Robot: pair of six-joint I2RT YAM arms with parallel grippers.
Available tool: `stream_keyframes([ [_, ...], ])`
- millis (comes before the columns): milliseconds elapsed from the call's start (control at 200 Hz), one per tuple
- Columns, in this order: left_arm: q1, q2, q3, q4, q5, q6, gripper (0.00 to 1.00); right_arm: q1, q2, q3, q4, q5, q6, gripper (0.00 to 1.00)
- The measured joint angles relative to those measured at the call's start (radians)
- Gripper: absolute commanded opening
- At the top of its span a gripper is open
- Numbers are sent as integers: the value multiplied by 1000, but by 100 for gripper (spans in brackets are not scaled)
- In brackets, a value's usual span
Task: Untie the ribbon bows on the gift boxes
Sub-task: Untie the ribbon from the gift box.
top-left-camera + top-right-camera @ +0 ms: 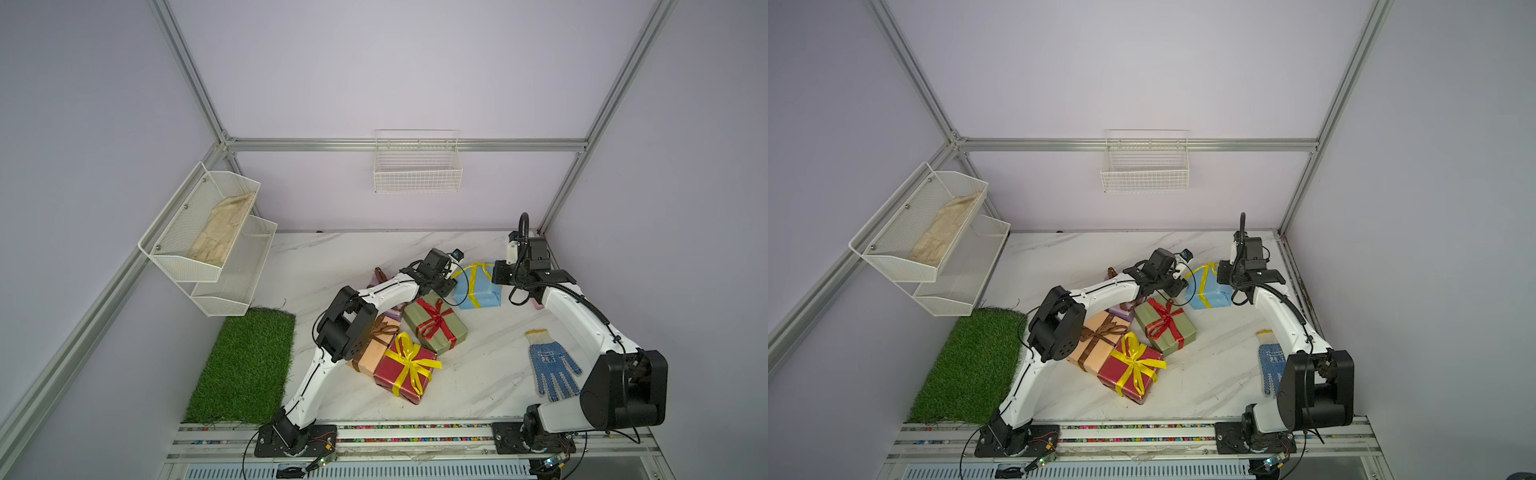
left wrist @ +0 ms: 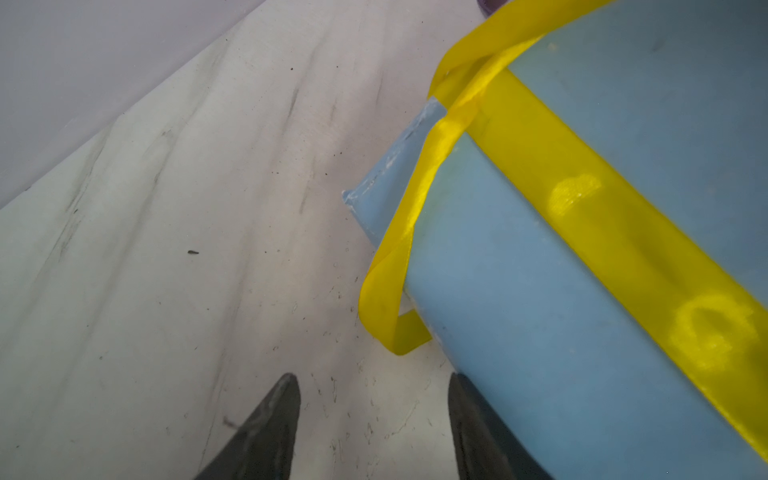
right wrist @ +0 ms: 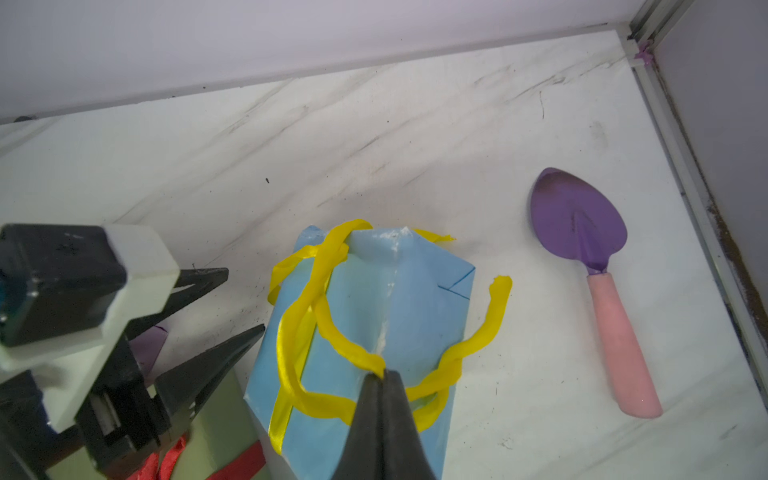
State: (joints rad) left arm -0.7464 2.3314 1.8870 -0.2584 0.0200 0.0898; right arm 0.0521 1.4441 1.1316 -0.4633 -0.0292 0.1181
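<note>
**Right gripper pinches the yellow ribbon on the light blue box; left gripper open beside it**

Five gift boxes sit on the marble table (image 1: 478, 386), each with one ribbon. The dark red box (image 1: 384, 370) lies nearest, its yellow bow (image 1: 409, 359) still tied. The peach-orange box (image 1: 1096, 357), with its brown bow (image 1: 1102, 332), touches it on the left. The olive green box (image 1: 457, 326) with the red bow (image 1: 435, 320) lies just beyond. The lilac box (image 1: 1121, 311) is mostly hidden under the left arm, and the brown strip (image 1: 380, 275) behind it is probably its ribbon. The light blue box (image 3: 374, 299) stands farthest right. Also on the table are one blue-dotted glove (image 1: 552, 365), one purple trowel (image 3: 582, 232) with a pink handle, and one grass mat (image 1: 245, 365).

There are two containers. A two-tier mesh rack (image 1: 208, 266) on the left wall holds a beige cloth-like item (image 1: 222, 228) in its upper tier. A wire basket (image 1: 417, 166) hangs on the far wall.

The right gripper (image 3: 382, 372) is closed, its tips clamping the loose yellow ribbon (image 3: 328, 328) on top of the light blue box. The left gripper (image 3: 245, 300) has its fingers spread apart and holds nothing. It is low at the box's left side, with one fingertip (image 2: 459, 384) right against the box.
</note>
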Motion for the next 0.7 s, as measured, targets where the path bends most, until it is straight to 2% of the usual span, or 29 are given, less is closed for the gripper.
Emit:
stream_keyframes([
  [385, 20, 0, 15, -5, 15, 72, 82, 0, 45, -69, 6, -18, 17, 0],
  [700, 38, 34, 158, 27, 62, 149, 91, 0, 45, -78, 30, -39, 20, 0],
])
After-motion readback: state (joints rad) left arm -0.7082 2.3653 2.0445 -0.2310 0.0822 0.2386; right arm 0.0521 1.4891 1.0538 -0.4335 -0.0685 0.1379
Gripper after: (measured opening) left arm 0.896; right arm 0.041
